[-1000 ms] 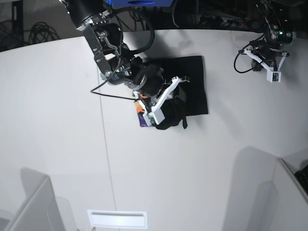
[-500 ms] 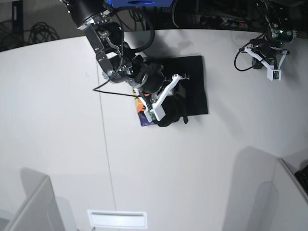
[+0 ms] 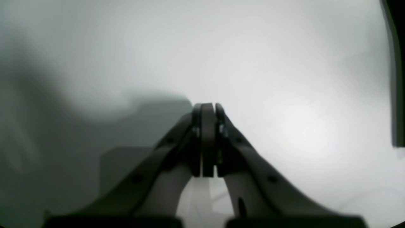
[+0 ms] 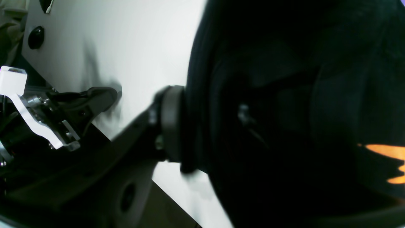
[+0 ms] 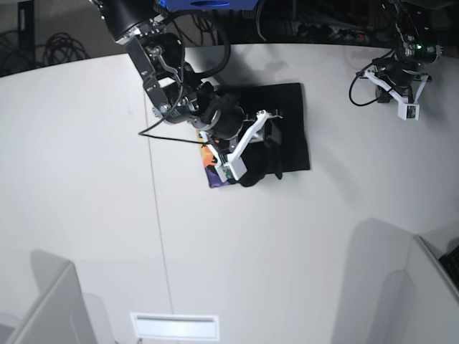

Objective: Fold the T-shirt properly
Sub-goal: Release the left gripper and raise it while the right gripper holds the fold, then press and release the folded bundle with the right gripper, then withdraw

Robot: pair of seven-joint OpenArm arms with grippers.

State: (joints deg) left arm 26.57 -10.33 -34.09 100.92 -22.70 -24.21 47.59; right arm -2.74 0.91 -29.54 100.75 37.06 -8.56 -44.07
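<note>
On the near side of the white desk [image 5: 215,272] a shallow white rectangular tray [image 5: 174,326] sits at the front edge; what lies in it cannot be made out, and pale angled panels flank the desk's near corners. Farther back, just past the middle, lies the T-shirt [image 5: 287,129], black, folded into a compact flat block with a rumpled lump at its near edge and a strip of orange and purple print showing at its near left corner. The right arm reaches down from the far edge and bends over the shirt, its white wrist bracket lying across the cloth, and the right tool [image 5: 267,136] is sunk among the black folds. In the right wrist view one dark finger pad [image 4: 171,122] presses flat against a thick rolled edge of the shirt, while the other finger is mostly hidden behind the cloth, so whether this tool clamps the cloth or stands released cannot be told. At the far right corner the left arm is drawn back, well apart from the shirt, over bare desk; the left tool [image 3: 207,139] is clenched, its fingers pressed together with nothing between them.
</note>
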